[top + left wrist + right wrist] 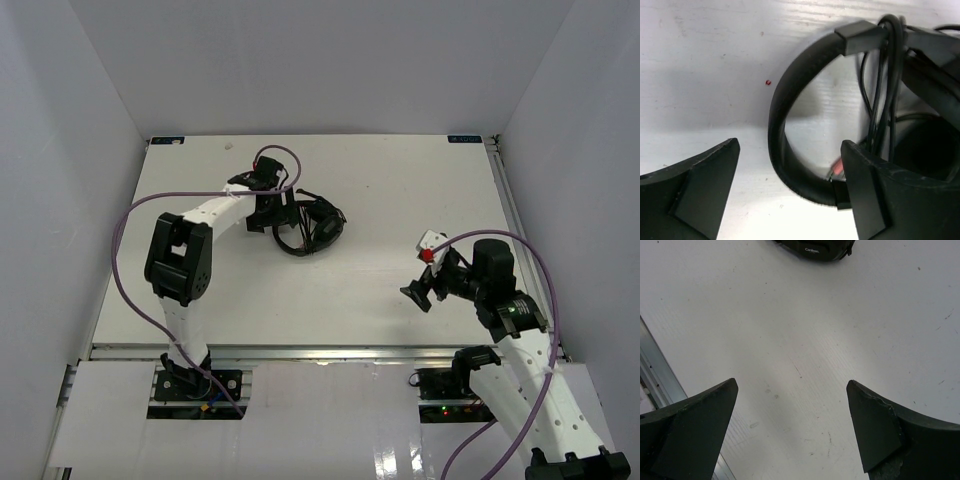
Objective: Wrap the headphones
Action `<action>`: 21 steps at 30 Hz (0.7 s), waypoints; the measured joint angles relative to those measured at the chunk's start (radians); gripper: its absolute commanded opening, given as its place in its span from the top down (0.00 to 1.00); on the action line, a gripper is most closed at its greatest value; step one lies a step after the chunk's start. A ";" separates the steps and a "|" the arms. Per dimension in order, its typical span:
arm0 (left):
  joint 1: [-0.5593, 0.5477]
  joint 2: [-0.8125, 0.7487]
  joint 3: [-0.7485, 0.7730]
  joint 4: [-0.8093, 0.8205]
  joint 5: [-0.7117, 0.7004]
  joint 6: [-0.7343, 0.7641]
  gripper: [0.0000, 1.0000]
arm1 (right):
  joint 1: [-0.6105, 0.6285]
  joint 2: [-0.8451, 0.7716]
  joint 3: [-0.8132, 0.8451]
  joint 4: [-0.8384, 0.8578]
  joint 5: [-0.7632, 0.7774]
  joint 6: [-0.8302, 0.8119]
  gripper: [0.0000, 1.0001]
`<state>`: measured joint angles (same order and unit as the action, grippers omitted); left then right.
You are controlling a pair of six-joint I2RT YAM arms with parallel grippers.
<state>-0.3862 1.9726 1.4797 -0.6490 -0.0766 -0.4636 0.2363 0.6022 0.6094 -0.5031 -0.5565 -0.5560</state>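
Note:
The black headphones [312, 226] lie at the back centre-left of the white table [400, 180]. My left gripper [278, 214] is open right over them. In the left wrist view the curved headband [776, 125] runs between my open fingers, close to the right finger [880, 190]. The thin black cord [885, 75] is looped over the headband beside an earcup [925, 150], and the reddish plug [838, 167] shows by the right finger. My left gripper [790, 144] holds nothing. My right gripper [420, 290] is open and empty above bare table at the front right [791, 384].
Purple robot cables [125, 250] loop off both arms. An aluminium rail [300, 352] runs along the table's near edge and shows in the right wrist view [655, 375]. A black thing with small white lettering [812, 249] sits at that view's top edge. White walls enclose the table.

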 measured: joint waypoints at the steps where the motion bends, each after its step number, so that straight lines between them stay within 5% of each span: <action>1: 0.000 -0.030 -0.026 0.011 0.007 0.004 0.04 | -0.004 -0.002 0.001 -0.006 0.001 -0.002 0.06; 5: 0.001 -0.272 -0.204 0.064 0.056 0.022 0.04 | -0.033 -0.008 0.011 -0.035 0.023 0.003 0.10; 15: 0.000 -1.279 -0.710 0.259 0.322 0.101 0.02 | -0.149 -0.042 0.039 -0.031 0.178 0.200 0.10; 21: 0.000 -1.610 -0.880 0.267 0.404 0.123 0.02 | -0.210 -0.076 0.012 0.012 0.276 0.328 0.10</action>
<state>-0.3862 0.3624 0.5997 -0.3823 0.3270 -0.3406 0.0267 0.5264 0.6216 -0.4911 -0.2803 -0.2276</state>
